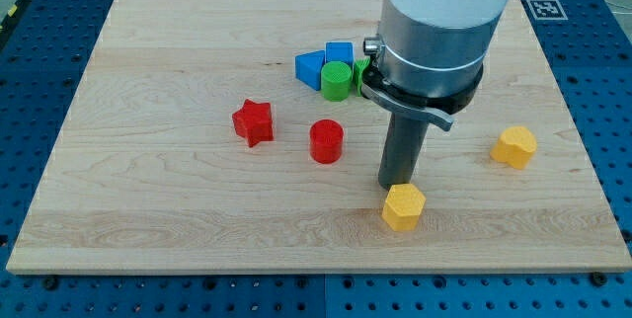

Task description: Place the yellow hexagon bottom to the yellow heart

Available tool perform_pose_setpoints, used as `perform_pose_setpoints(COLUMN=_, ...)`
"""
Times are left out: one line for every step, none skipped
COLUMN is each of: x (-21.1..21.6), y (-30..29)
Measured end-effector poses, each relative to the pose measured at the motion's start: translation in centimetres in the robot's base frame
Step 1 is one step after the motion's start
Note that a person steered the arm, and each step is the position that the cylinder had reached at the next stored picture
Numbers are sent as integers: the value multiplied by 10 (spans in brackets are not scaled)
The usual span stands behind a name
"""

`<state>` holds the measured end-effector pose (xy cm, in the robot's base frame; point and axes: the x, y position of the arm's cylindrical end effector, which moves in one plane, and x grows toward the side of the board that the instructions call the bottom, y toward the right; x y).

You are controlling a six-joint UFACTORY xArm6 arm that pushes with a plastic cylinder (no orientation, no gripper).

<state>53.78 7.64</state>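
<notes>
The yellow hexagon (403, 206) lies near the board's bottom edge, right of centre. The yellow heart (514, 146) lies up and to the right of it, near the board's right side, well apart from it. My tip (398, 184) stands on the board right at the hexagon's top edge, touching it or nearly so. The rod hangs from the wide grey and white arm body (434, 32), which fills the view's top right of centre.
A red cylinder (326, 141) and a red star (253, 121) lie left of my tip. Above them sit two blue blocks (311, 67) (339, 52) and a green cylinder (336, 79). Another green block (361, 66) is partly hidden by the arm. The wooden board (148, 209) rests on a blue perforated table.
</notes>
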Motion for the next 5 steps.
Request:
perform_pose_setpoints(x=0, y=-35)
perform_pose_setpoints(x=16, y=-52)
perform_pose_setpoints(x=40, y=-34)
perform_pose_setpoints(x=39, y=33)
perform_pose_setpoints(x=24, y=91)
